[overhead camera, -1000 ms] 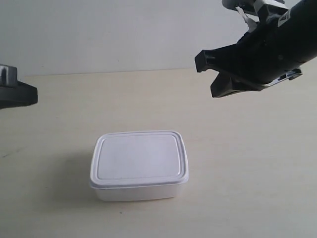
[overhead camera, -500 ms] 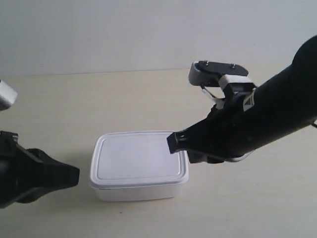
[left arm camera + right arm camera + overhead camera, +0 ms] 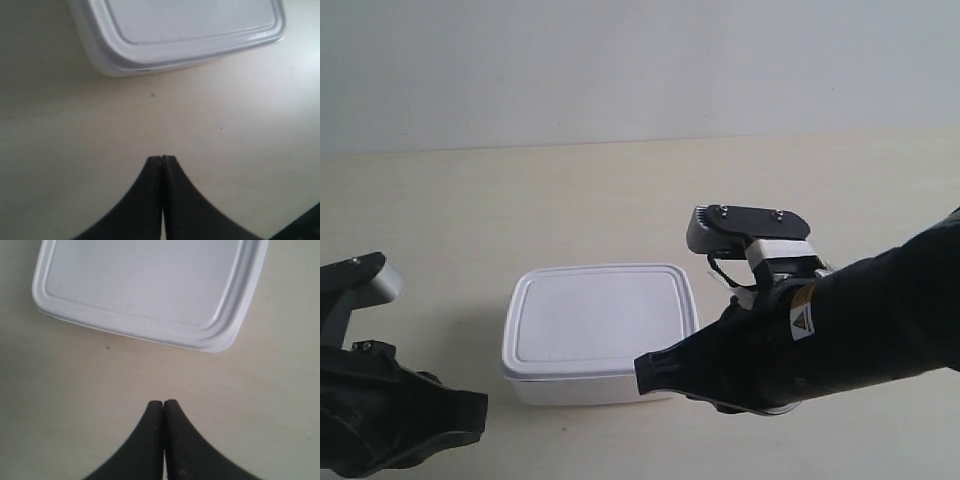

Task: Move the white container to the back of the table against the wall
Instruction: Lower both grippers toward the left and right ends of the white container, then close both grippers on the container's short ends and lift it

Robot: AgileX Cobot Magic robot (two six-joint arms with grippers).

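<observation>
The white container (image 3: 600, 328), lid on, stands on the table (image 3: 470, 200) near the front, well apart from the wall (image 3: 620, 60). The arm at the exterior view's left reaches in low, its black tip (image 3: 475, 408) beside the box's front left corner. The arm at the exterior view's right is low too, its tip (image 3: 645, 375) at the box's front right corner. My left gripper (image 3: 162, 158) is shut and empty, a short way from the container (image 3: 180, 30). My right gripper (image 3: 163, 402) is also shut and empty, facing the container (image 3: 145, 285).
A tiny dark speck (image 3: 563, 428) lies on the table just in front of the box. Bare tabletop runs behind the container up to the wall. A dark part of the other arm shows at a corner of the left wrist view (image 3: 307, 222).
Both arms came down to the container's front. The one at the exterior view's right dropped from high at the back; the other swung in from the left edge. The box stayed put.
</observation>
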